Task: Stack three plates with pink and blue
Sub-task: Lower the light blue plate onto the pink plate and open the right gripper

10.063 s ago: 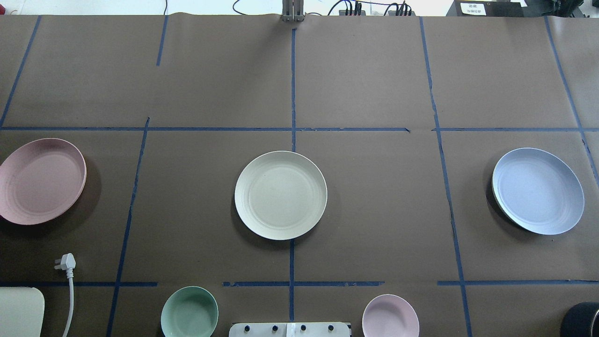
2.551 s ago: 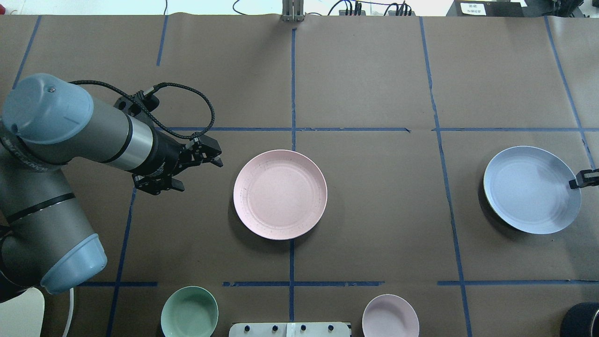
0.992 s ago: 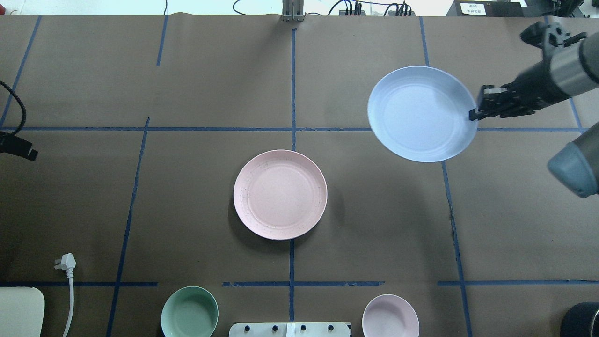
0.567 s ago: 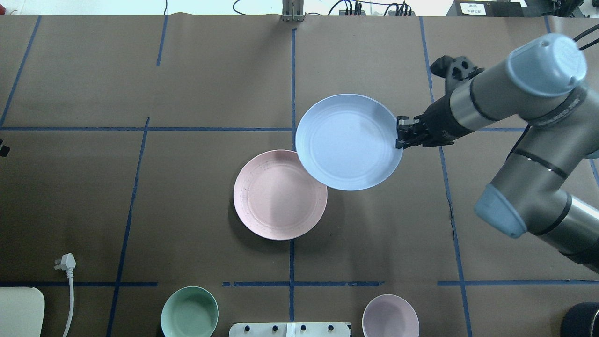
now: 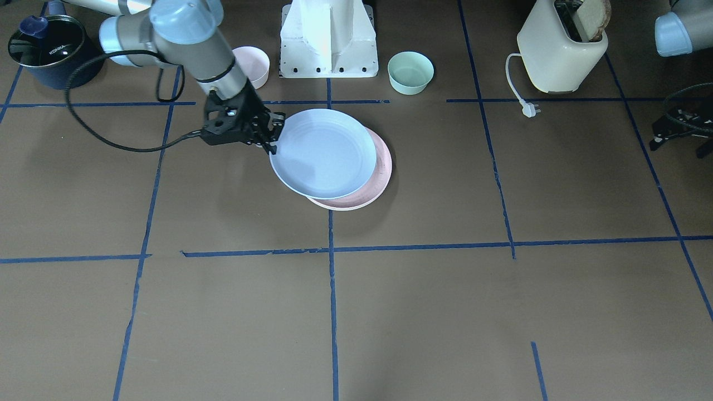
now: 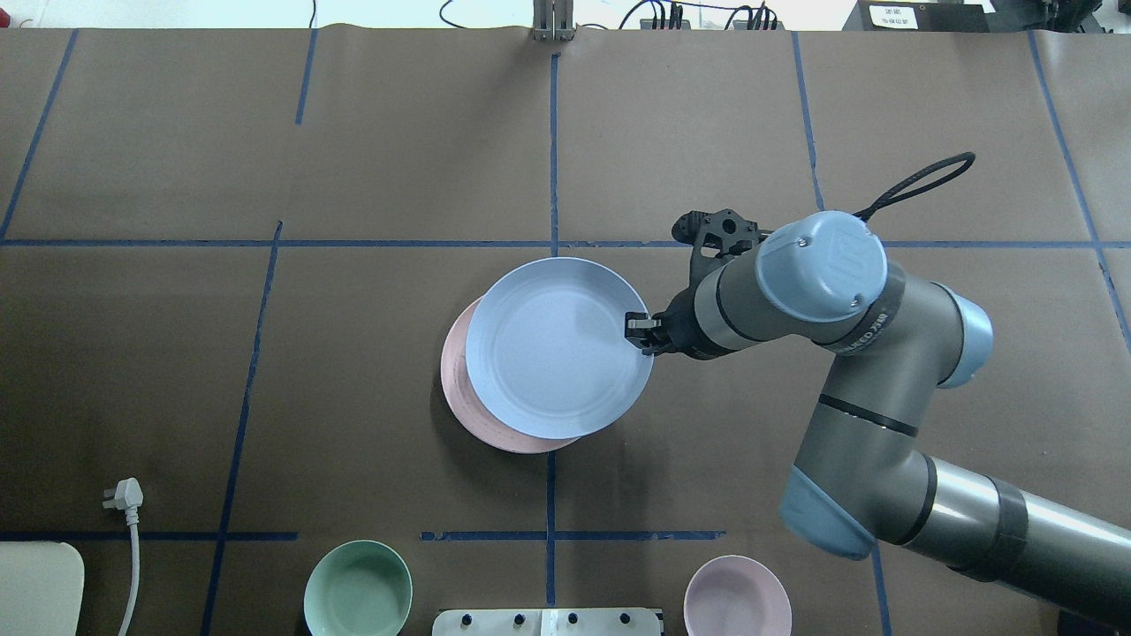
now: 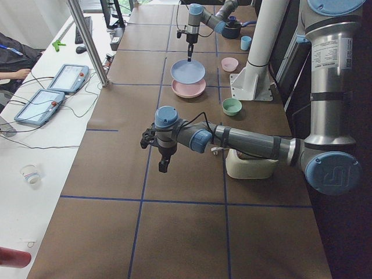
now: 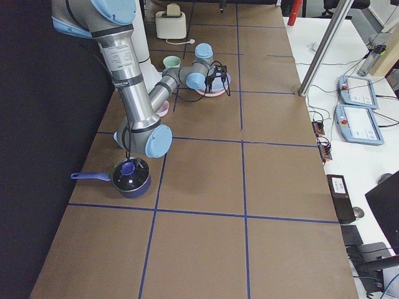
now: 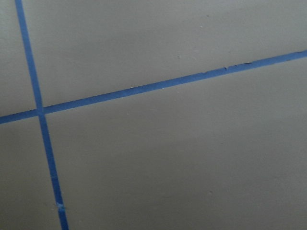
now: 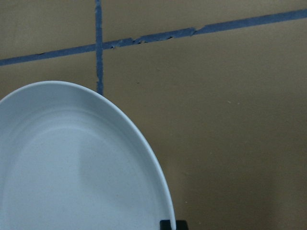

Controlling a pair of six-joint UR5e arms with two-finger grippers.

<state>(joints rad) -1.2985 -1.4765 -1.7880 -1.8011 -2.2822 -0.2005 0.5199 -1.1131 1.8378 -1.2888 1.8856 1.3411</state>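
Note:
My right gripper (image 6: pixel 638 329) is shut on the rim of the pale blue plate (image 6: pixel 558 347). It holds the plate just above the pale pink plate (image 6: pixel 455 380), shifted a little to the far right of it. In the front view the right gripper (image 5: pixel 271 136) grips the blue plate (image 5: pixel 323 153) over the pink one (image 5: pixel 381 172). The right wrist view shows the blue plate (image 10: pixel 81 167) filling its lower left. The cream-white plate is hidden under the pink plate. My left gripper (image 5: pixel 675 150) hangs open and empty over bare table far to the left.
A mint-green bowl (image 6: pixel 358 590) and a small pink bowl (image 6: pixel 737 596) stand near the robot's base (image 5: pixel 328 39). A cream toaster (image 5: pixel 560 50) with its plug (image 6: pixel 124 495) sits at my near left. A dark pot (image 5: pixel 47 50) sits at my near right.
My right gripper has carried the blue plate from the far right down and left until it is over the pink plate. My left arm has left the overhead view.

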